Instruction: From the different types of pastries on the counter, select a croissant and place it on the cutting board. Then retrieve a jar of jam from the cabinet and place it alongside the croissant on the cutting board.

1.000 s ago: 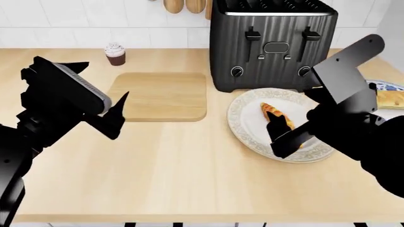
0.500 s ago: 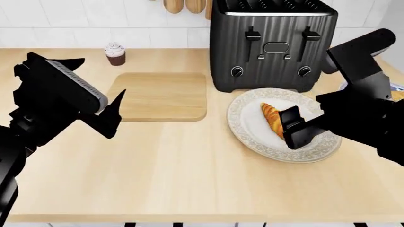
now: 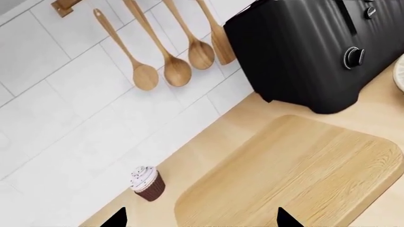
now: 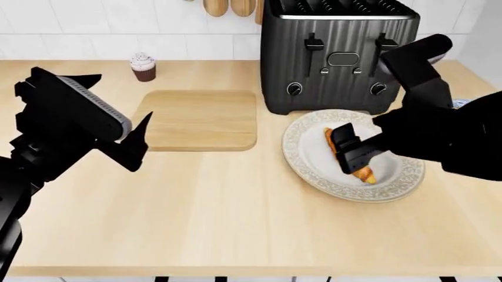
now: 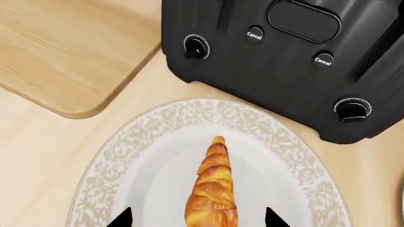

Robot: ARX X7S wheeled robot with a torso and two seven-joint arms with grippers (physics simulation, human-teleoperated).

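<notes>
- The right gripper point(image 4: 354, 154) is over the plate point(image 4: 306, 160), directly above the croissant point(image 4: 362, 173). In the head view it covers the middle of the pastry.
- In the right wrist view the two fingertips point(image 5: 120, 220) stand apart, one on each side of the croissant point(image 5: 213, 189). The jaws are spread wide and there is a gap between each tip and the pastry, so nothing is gripped.
- From this gripper, the croissant's thin end points toward the toaster point(image 5: 284, 52), which stands just beyond the plate point(image 5: 126, 156).
- The board point(image 4: 202, 119) lies on the counter point(image 4: 235, 217), well to the left of the right gripper, with the plate's edge between them. A corner of the board point(image 5: 63, 56) shows in the right wrist view too. Its top is bare.
- The left gripper point(image 4: 137, 141) hangs above the counter, just beside the near left corner of the board. It holds nothing.
- In the left wrist view its two fingertips point(image 3: 285, 218) are far apart, so it is open. The board point(image 3: 296, 175) lies straight ahead of it.
- The cupcake point(image 4: 143, 66) stands on the counter beyond the left gripper, near the tiled wall point(image 3: 75, 123) and apart from the board.
- Wooden spoons point(image 3: 167, 47) hang on the wall, beside the toaster point(image 3: 309, 47).
- The jar is not visible in any view.
</notes>
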